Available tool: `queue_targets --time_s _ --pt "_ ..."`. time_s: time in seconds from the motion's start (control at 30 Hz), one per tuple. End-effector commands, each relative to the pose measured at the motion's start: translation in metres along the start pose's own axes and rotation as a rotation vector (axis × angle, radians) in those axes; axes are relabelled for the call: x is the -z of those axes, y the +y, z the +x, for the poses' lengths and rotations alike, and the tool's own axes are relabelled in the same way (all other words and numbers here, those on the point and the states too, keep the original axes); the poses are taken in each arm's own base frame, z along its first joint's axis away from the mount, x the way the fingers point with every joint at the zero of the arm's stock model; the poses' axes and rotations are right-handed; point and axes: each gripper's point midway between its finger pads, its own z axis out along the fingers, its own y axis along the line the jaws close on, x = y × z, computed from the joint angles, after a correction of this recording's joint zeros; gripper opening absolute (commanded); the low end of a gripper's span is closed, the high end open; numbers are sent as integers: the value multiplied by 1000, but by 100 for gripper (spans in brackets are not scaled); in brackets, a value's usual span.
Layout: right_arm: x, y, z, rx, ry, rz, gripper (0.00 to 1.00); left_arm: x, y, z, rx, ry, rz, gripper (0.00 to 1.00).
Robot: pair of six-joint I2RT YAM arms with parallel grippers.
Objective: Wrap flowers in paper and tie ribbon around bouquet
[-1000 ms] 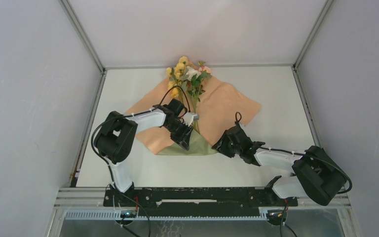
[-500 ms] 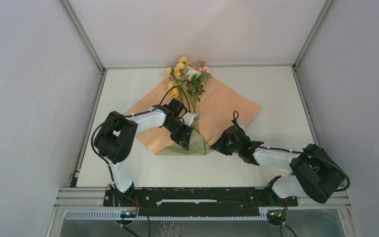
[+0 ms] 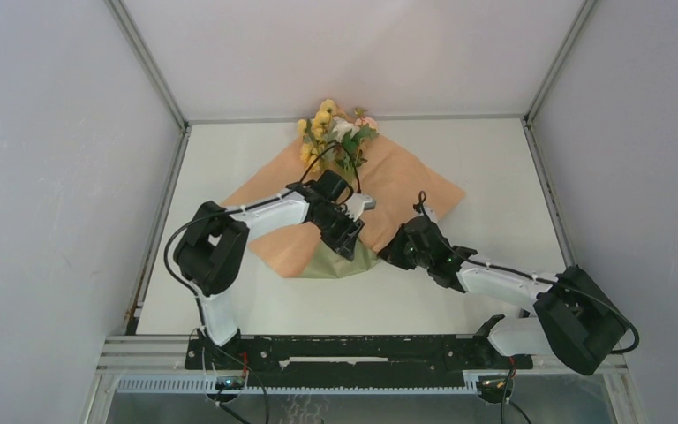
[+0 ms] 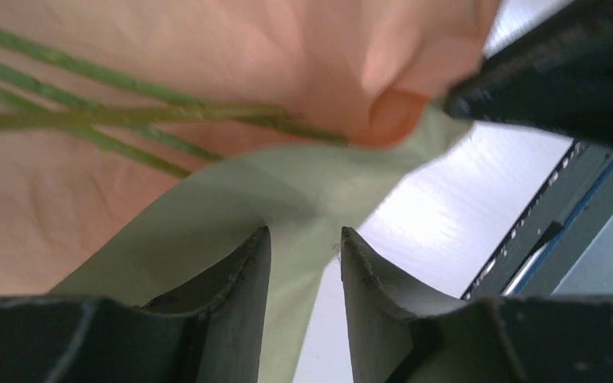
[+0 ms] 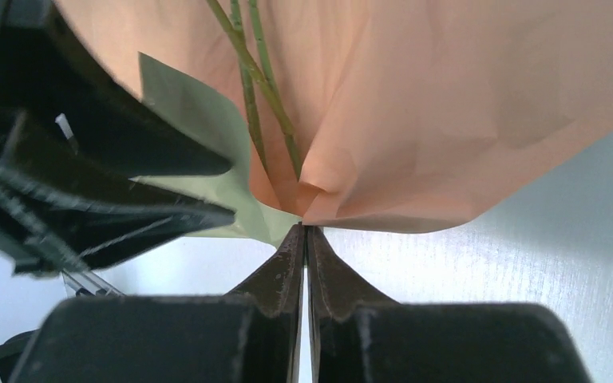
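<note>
The paper (image 3: 410, 185) lies peach side up on the white table, with its near corner folded up as an olive-green flap (image 3: 340, 263). The flowers (image 3: 331, 132) rest on it, blooms at the far edge and stems (image 4: 128, 116) running toward the fold. My left gripper (image 3: 350, 243) hovers over the flap, jaws apart, the green flap (image 4: 231, 191) just beyond its tips (image 4: 303, 233). My right gripper (image 3: 395, 252) is shut, its tips (image 5: 304, 227) pinching the paper's near fold below the stems (image 5: 247, 72). The ribbon is out of view, and no wrapped bouquet shows.
Grey enclosure walls stand on the left, right and back of the table. A black mounting rail (image 3: 344, 353) runs along the near edge. The left gripper (image 5: 231, 191) crowds the left of the right wrist view, a finger's width from the right one.
The right gripper moved in toward the paper's near fold and shut on it. The left gripper shifted right and a little farther back over the flap, its jaws slightly wider.
</note>
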Motion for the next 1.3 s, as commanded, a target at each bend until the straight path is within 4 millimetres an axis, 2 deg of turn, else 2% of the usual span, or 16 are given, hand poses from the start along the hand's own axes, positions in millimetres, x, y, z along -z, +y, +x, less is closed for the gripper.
queue_targets --time_s 0.0,0.07,0.13,0.23,0.37,0.57,0.7,0.8,0.9,1.0,1.07,1.17,1.27 --pt "13 21 -27 63 -94 -33 10 -14 15 -31 30 -38 -5 43" --pt "15 21 -28 65 -92 -38 14 -23 17 -33 64 -32 7 43" --pt "13 18 -24 48 -71 -27 25 -29 22 -32 88 -27 -1 43" --pt "13 -2 -7 13 -7 50 45 -35 26 -26 109 -15 -9 43" --pt "22 -11 -2 -43 -28 66 59 -37 27 -22 119 -9 -7 43" --pt "29 -14 17 -136 -40 86 66 -39 29 -20 133 -6 -5 43" --pt "15 -15 37 -212 -14 73 69 -40 29 -19 138 -1 1 43" --pt "1 -11 34 -229 -21 60 69 -40 28 -18 140 2 5 43" --pt "-11 -19 14 -206 -103 99 67 -39 28 -18 139 1 4 43" --pt "-19 -23 -3 -130 -148 142 60 -38 28 -19 136 -4 2 43" --pt "-22 -27 -9 -72 -164 176 51 -36 29 -20 131 -9 -1 43" --pt "-19 -29 -19 34 -210 218 32 -32 31 -24 136 -18 -5 43" --pt "-16 -22 -30 171 -241 256 15 -26 34 -28 135 -30 -9 43"
